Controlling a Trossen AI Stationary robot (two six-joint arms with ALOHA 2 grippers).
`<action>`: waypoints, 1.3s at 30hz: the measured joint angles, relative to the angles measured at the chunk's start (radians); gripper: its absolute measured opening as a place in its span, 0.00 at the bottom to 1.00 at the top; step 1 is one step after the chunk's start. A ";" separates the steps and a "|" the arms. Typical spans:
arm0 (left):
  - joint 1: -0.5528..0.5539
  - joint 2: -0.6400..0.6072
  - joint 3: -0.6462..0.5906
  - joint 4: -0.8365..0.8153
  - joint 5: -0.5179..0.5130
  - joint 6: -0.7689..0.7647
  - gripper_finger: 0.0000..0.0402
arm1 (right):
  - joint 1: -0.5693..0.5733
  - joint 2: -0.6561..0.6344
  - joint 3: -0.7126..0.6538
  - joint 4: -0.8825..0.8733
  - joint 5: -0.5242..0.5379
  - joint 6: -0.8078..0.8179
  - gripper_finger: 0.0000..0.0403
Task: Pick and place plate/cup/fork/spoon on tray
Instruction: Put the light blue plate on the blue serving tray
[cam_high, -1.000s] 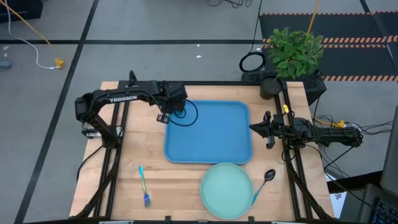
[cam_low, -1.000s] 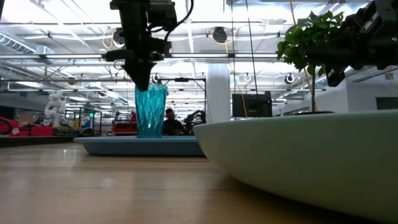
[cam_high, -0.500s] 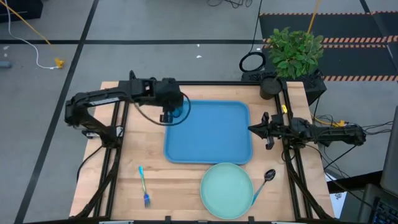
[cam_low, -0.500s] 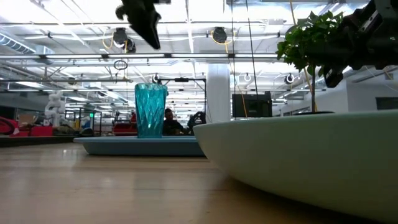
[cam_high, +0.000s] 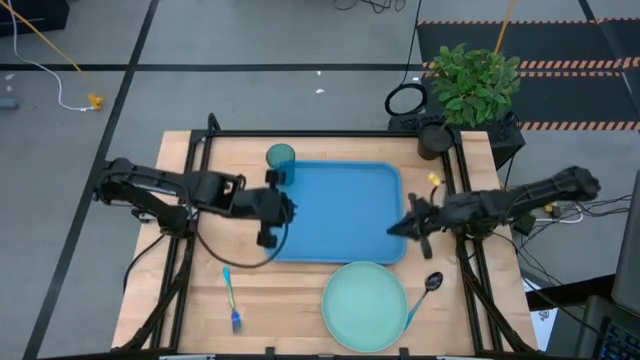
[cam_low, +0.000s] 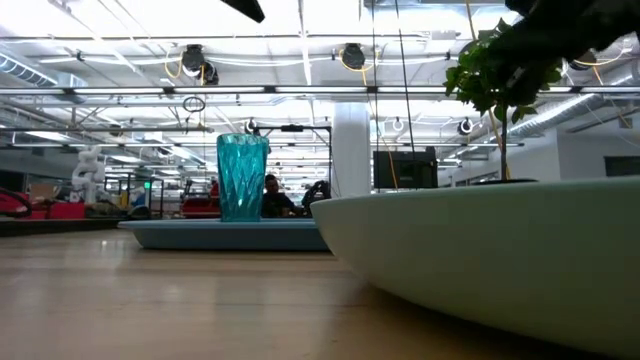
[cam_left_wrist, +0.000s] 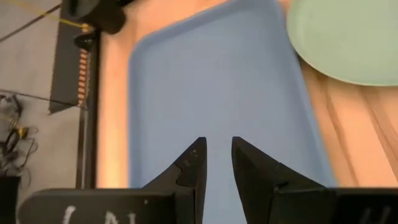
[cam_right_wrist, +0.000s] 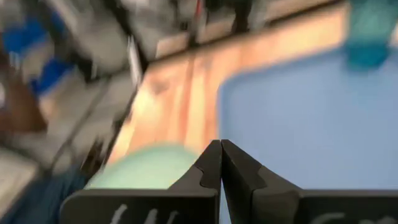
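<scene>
With the cup (cam_high: 281, 157) standing at the tray's (cam_high: 340, 215) far-left corner, the empty, slightly parted left gripper (cam_high: 268, 232) should stay high over the tray's left edge, while the right gripper (cam_high: 399, 228), clenched empty, moves.

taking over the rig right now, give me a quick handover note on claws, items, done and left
Left claw: over the tray's left edge, fingers slightly apart, holding nothing.
Right claw: over the tray's right edge, shut and empty.
Tray: mid-table, its floor bare.
Cup: upright at the tray's far left corner.
Plate: on the table by the tray's near edge.
Spoon: right of the plate.
Fork: on the table left of the plate.
Done: cup appears placed.
Left: plate, fork, spoon.
</scene>
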 joint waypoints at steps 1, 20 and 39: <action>-0.010 0.000 -0.018 0.023 -0.005 -0.005 0.20 | 0.034 0.053 0.044 -0.046 0.000 0.012 0.00; -0.063 -0.001 -0.077 0.110 -0.084 -0.057 0.20 | 0.456 0.678 0.463 -0.308 -0.056 0.282 0.10; -0.087 -0.001 -0.077 0.223 -0.073 -0.130 0.20 | 0.609 0.905 0.531 -0.166 -0.059 0.273 0.39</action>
